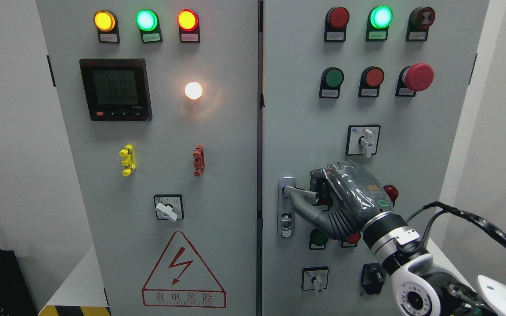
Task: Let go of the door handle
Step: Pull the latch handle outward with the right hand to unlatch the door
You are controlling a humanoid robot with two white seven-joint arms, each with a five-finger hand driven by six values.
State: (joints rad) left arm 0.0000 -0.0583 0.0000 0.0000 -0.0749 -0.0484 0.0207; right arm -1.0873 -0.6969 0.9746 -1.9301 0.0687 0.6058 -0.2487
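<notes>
The silver door handle (286, 206) sits at the left edge of the cabinet's right door (305, 131). Its lever (300, 192) is swung out to the right from the top of the plate. My right hand (312, 195), dark grey and wrapped in clear film, reaches in from the lower right. Its fingers (321, 184) curl over the lever's free end, and the thumb (299, 204) lies stretched under the lever toward the plate. The palm hides the exact contact. My left arm does not show.
Rotary switches (363, 140), push buttons (332, 78), a red emergency stop (417, 77) and a lit indicator lamp (381, 16) surround the hand on the right door. The left door (218, 175) carries a meter (115, 89), lamps and a hazard triangle. A black cable (477, 219) loops off my forearm.
</notes>
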